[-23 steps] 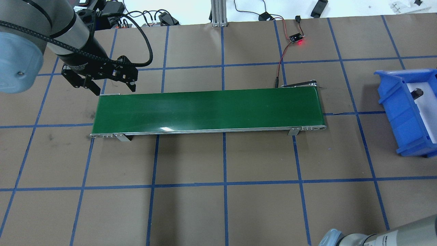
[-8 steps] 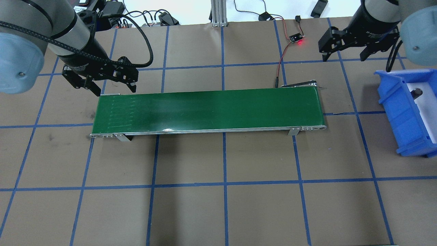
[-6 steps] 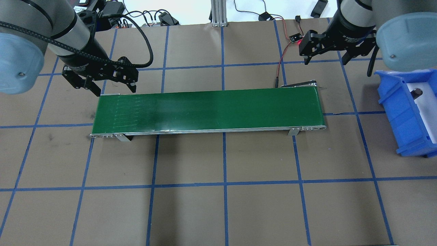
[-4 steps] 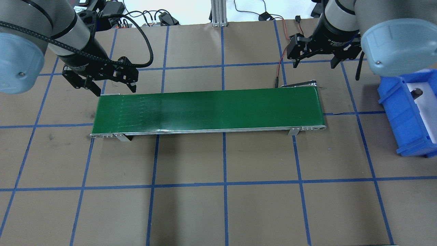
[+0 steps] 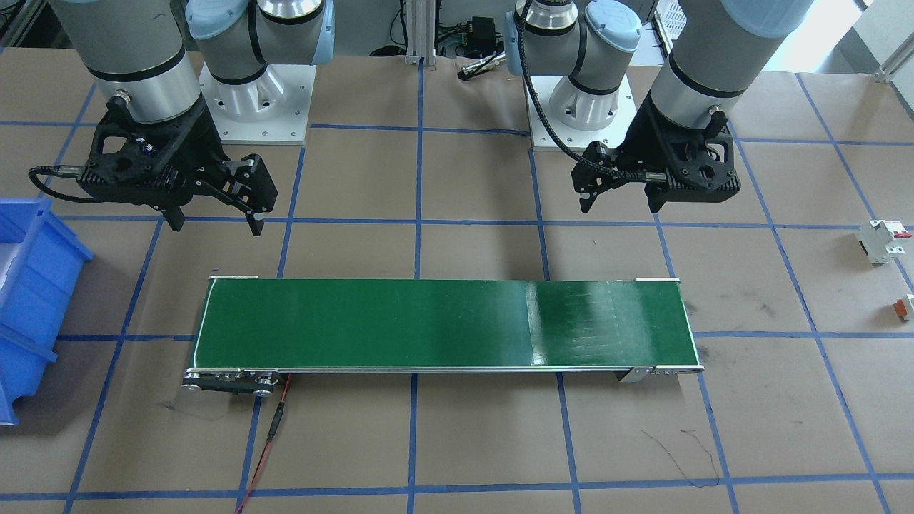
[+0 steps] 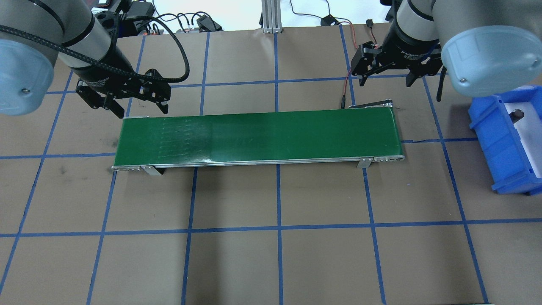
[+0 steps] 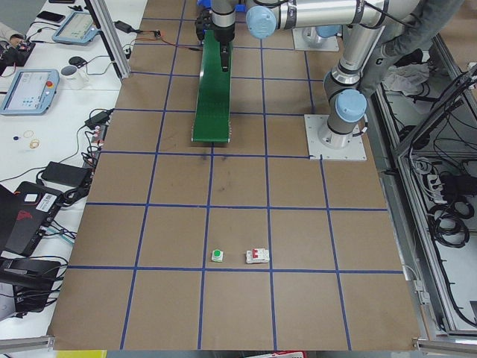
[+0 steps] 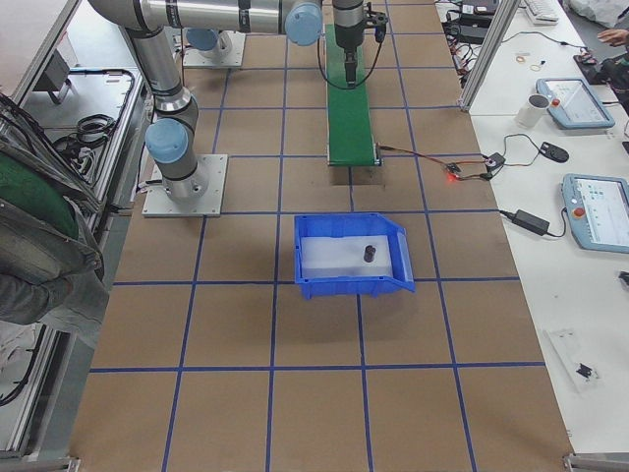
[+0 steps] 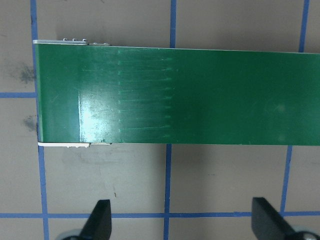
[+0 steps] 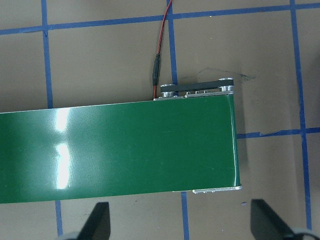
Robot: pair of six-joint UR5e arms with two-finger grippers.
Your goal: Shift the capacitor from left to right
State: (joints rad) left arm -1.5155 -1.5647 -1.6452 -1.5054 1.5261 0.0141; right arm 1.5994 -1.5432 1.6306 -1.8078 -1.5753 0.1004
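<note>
The capacitor (image 6: 517, 114), a small black cylinder, stands inside the blue bin (image 6: 499, 142) at the table's right end; it also shows in the exterior right view (image 8: 371, 253). My left gripper (image 6: 141, 109) is open and empty, hovering behind the left end of the green conveyor belt (image 6: 262, 135). My right gripper (image 6: 386, 83) is open and empty, hovering behind the belt's right end. In the front-facing view the left gripper (image 5: 620, 207) is on the right and the right gripper (image 5: 216, 227) on the left. Both wrist views show the bare belt (image 9: 175, 95) (image 10: 120, 150) between open fingers.
A white breaker with a red switch (image 5: 883, 240) and a small orange part (image 5: 903, 307) lie on the table beyond the belt's left end. A red wire (image 6: 348, 84) runs to the belt's motor end. A sensor board with a red light (image 8: 454, 171) sits behind the belt.
My right arm has swung in from the right and moved left, from beside the bin to behind the belt's right end. The belt's surface marks have shifted right. The left arm is still.
</note>
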